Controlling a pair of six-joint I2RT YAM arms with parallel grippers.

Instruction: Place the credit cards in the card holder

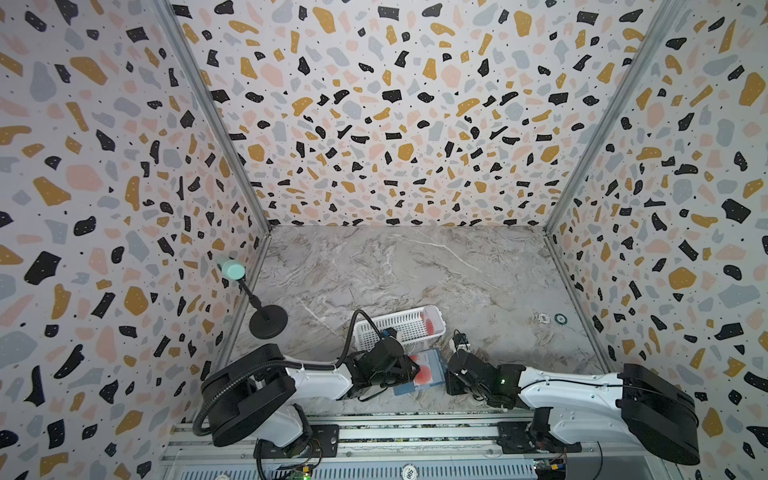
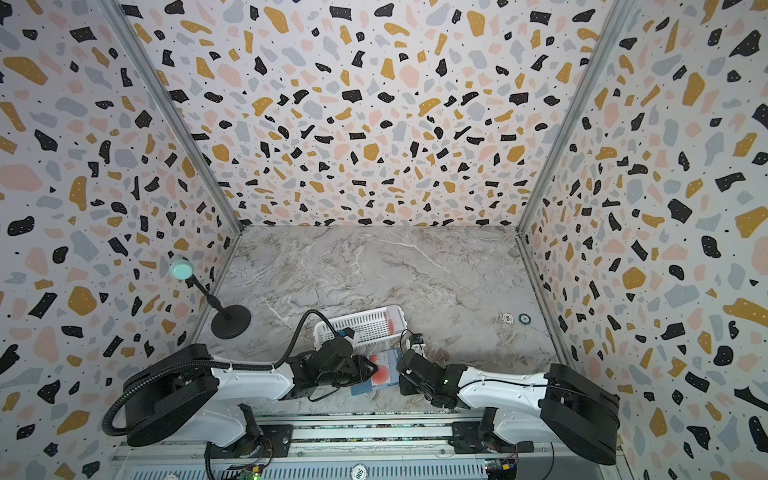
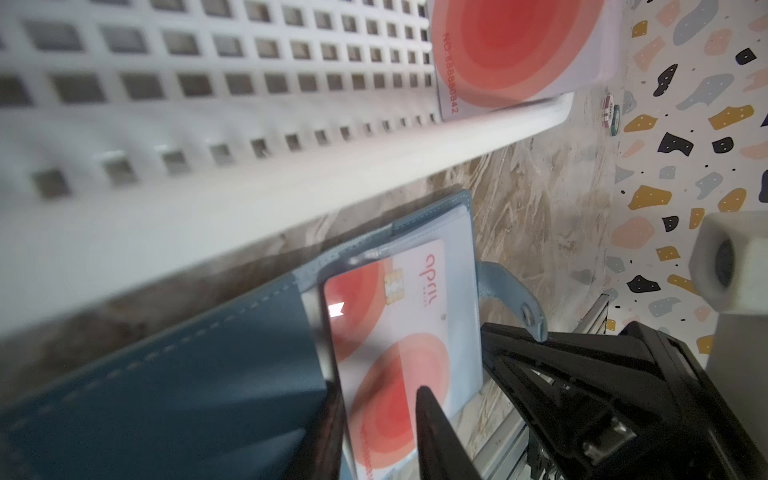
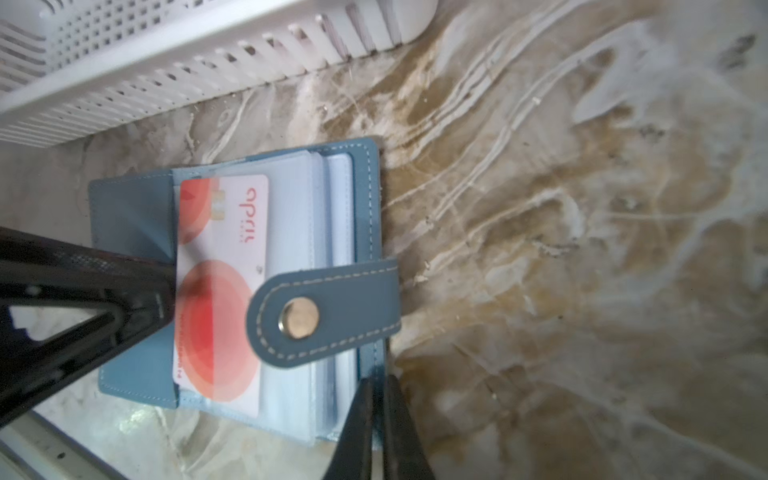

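In both top views, near the front of the marble counter [image 1: 374, 270]: left gripper [image 1: 412, 370] right over the card [image 1: 424, 372], too dark here to tell how wide. Right gripper [image 1: 451, 376] at the other side of the blue card holder [image 1: 404, 388]. Card holder open and flat, between the two grippers. Just behind it, white basket [image 1: 374, 328] with the other card [image 1: 430, 322] at its right end.

In the left wrist view: left gripper [image 3: 378, 392] loose, fingers a little apart, nothing pinched. Card [image 3: 415, 299] flat under the tips, pale with a big red circle, partly inside a clear pocket of the card holder [image 3: 208, 374]. Other card [image 3: 511, 45] lying in the basket [image 3: 291, 166].

In the right wrist view: right gripper [image 4: 380, 386] squeezed tight on the edge of the card holder [image 4: 133, 216]. Snap tab [image 4: 324, 316] sticking up from the holder's edge. Tip of the left gripper [image 4: 162, 286] at the card's edge.
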